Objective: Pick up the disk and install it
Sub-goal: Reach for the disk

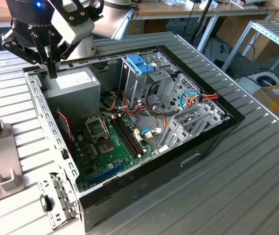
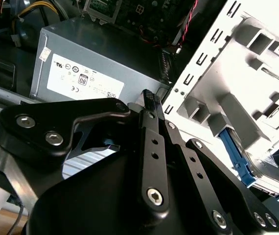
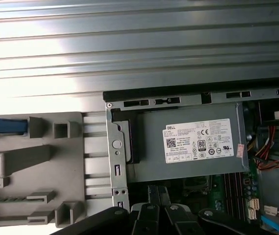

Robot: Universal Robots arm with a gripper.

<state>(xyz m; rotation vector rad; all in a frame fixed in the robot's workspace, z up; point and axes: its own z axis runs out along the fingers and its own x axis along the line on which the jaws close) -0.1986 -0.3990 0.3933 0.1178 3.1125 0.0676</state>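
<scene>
Hovering above the power supply [image 1: 73, 81] at the computer case's [image 1: 198, 156] 10 o'clock corner in the exterior view, the gripper [image 1: 52, 72] is pressing its fingers [image 2: 149, 105] together on nothing. The disk [image 3: 2, 126] is sitting in the grey fixture [image 3: 36, 161] on the bench [image 1: 257, 196], outside the case.

The arm [image 1: 111, 18] comes in from the far side toward the exterior view's left, its pale wrist [image 1: 73, 24] bent so that the black hand [image 1: 52, 71] points straight down. In the second wrist view the fingers [image 2: 150, 117] lie closed against each other. In the first wrist view the fingertips [image 3: 153, 193] meet in one narrow point.
</scene>
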